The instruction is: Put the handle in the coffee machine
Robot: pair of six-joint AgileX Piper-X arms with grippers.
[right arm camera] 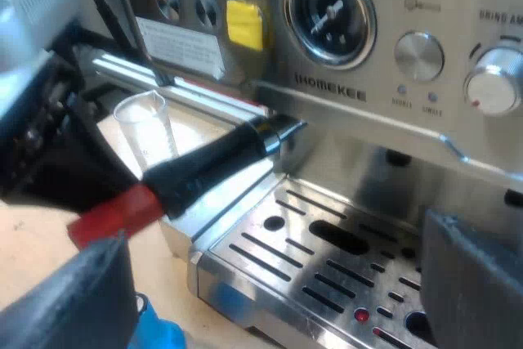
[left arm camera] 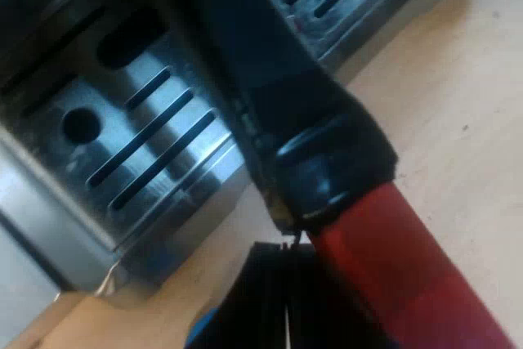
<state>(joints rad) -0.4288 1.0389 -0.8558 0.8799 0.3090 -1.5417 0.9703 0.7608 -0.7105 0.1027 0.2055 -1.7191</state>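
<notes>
The holder's dark handle (left arm camera: 302,120) runs across the machine's slotted drip tray (left arm camera: 147,136), and its red end (left arm camera: 409,267) lies close by me. My left gripper (left arm camera: 286,308) sits right against that red end. Its two ribbed fingers are pressed together with only a thin slit between them, and the handle lies beside them. In the right wrist view the handle (right arm camera: 212,161) slants out from under the espresso machine's (right arm camera: 327,96) front, and the left arm (right arm camera: 49,153) is at its red end (right arm camera: 114,214). My right gripper (right arm camera: 278,300) hangs open over the drip tray (right arm camera: 327,259), its fingers wide apart.
A clear measuring glass (right arm camera: 147,124) stands on the wooden table beside the machine, just beyond the handle. Something blue (right arm camera: 159,333) lies on the table by the tray's corner. The machine's front carries a pressure gauge (right arm camera: 328,12) and knobs (right arm camera: 418,55).
</notes>
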